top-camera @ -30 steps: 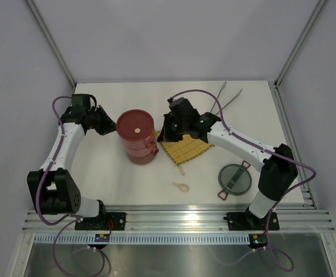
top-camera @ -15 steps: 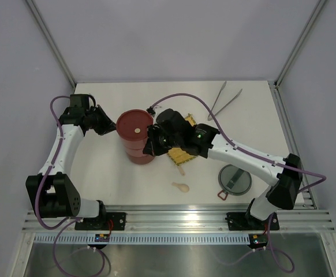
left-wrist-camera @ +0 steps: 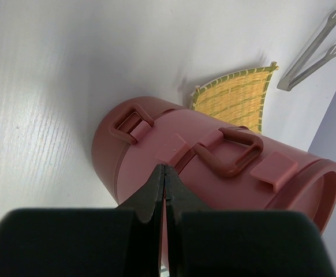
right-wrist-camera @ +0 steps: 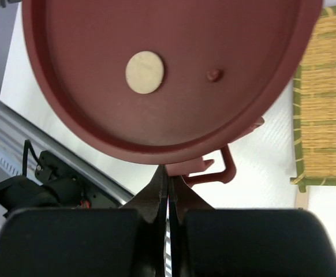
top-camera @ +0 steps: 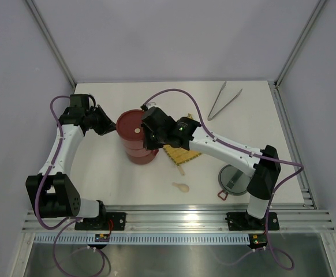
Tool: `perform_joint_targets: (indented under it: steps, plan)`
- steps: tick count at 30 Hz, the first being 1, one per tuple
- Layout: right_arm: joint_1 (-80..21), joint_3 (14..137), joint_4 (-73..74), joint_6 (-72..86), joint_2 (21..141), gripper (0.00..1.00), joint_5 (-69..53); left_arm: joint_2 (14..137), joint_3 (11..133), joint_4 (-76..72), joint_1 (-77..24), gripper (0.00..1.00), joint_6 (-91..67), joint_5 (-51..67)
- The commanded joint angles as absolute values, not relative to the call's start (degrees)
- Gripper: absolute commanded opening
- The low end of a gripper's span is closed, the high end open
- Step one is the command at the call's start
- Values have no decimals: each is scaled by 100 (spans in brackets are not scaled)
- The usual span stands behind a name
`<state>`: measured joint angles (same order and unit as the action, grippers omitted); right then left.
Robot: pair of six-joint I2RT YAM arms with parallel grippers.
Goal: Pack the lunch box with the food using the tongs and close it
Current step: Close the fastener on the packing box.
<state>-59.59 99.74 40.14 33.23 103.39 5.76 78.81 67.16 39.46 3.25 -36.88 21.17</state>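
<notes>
- At the left wall of the lunch box, the left gripper has its jaws pressed together, tips at the red side.
- Right gripper, jaws likewise together, sits at the rim of the flat red lid, beside a red clip.
- Lunch box stands stacked mid-table, beside the yellow mat.
- Tongs lie far right, well apart from both grippers.
</notes>
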Motion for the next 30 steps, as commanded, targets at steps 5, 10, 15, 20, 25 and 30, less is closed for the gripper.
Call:
perform_joint_targets:
  steps: [5, 10, 15, 20, 25, 30]
  plan:
    - [-5976, 10090, 4193, 3350, 10170, 0, 1074, 7787, 6803, 3823, 316, 0, -3577, 2101]
    - [-6152, 9922, 3674, 3024, 10037, 0, 378, 7796, 6811, 3806, 316, 0, -3595, 2109]
    - [-6267, 10002, 3867, 3023, 10318, 0, 544, 7796, 6838, 3823, 316, 0, -3586, 2092]
    - [-6258, 10028, 4069, 3164, 10336, 0, 1186, 7787, 6829, 3841, 316, 0, -3586, 2092]
    - [-6258, 10064, 4350, 3234, 10380, 0, 1573, 7778, 6838, 3841, 316, 0, -3586, 2092]
    - [-6258, 10063, 4429, 3296, 10380, 0, 1696, 7770, 6803, 3823, 316, 0, -3595, 2101]
